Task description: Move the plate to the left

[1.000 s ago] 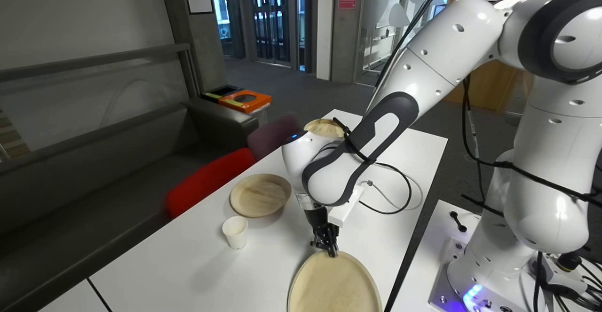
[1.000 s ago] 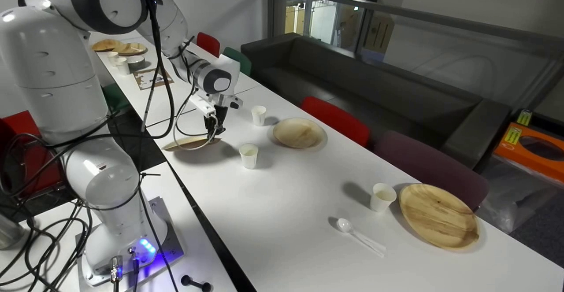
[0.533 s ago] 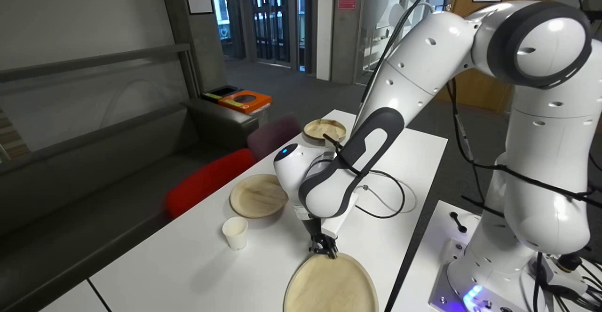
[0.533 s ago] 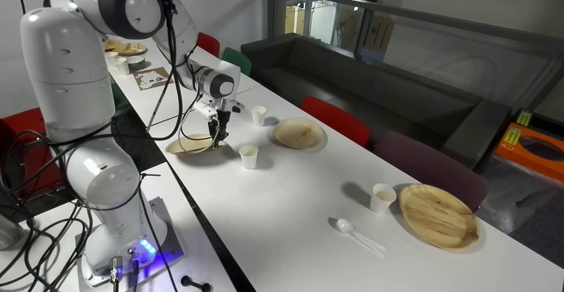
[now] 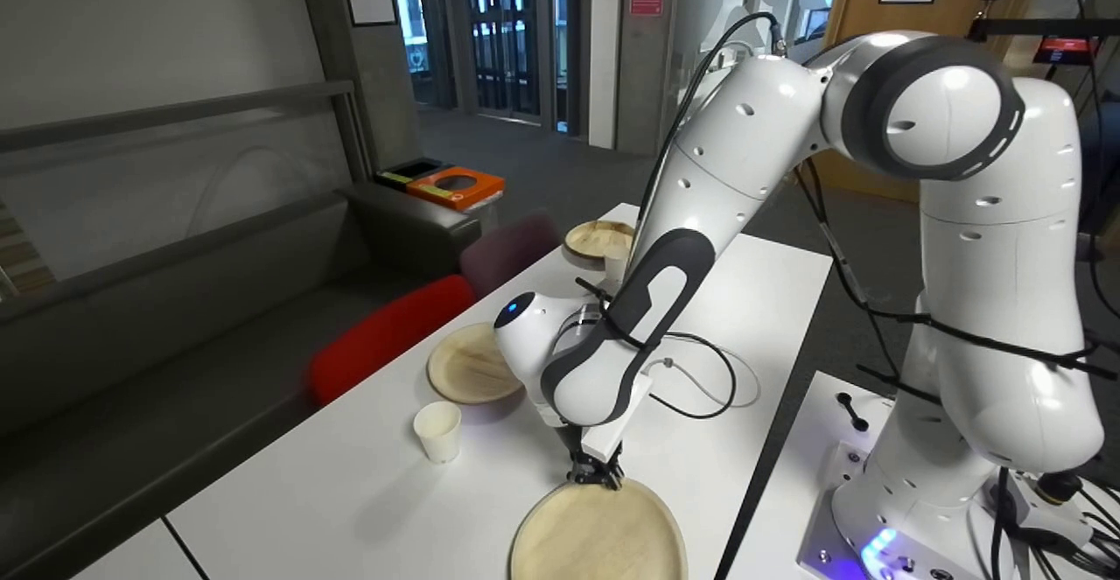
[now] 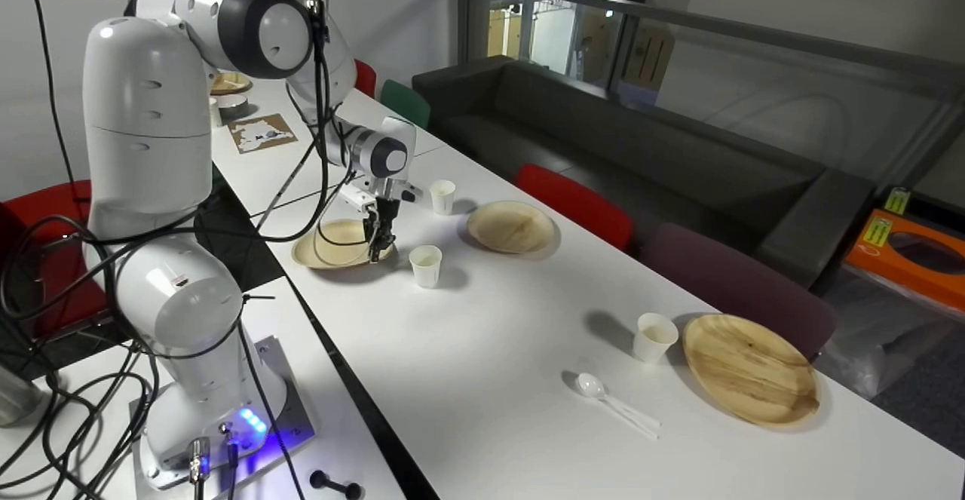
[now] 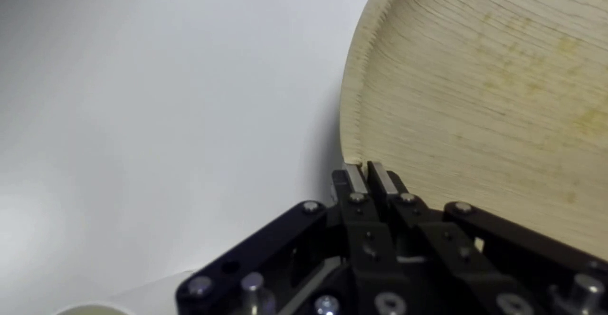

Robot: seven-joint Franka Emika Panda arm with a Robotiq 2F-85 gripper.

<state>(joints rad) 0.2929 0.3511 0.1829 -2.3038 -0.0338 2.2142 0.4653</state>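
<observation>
Plate [image 5: 599,536]: nearest in an exterior view, partly out of frame; contact with the white table [image 5: 289,510] unclear.
Gripper [image 7: 364,165]: fingers almost together — plate's rim pinched between.
White cup [image 5: 437,433]: upright, apart from the plate.
Beige dish [image 5: 471,366]: just beyond the cup.
Red chair [image 5: 394,332]: past the dish.

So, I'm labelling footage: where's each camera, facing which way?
Exterior view: above the table, looking lengthwise toward the orange bin; arm, base visible.
Exterior view: above too, looking across toward the sofa; arm, base visible.
Wrist view: behind the gripper, looking along it at the gripped plate; only gripper visible.
In both exterior views: table, sofa, orange bin, plate, gripper.
</observation>
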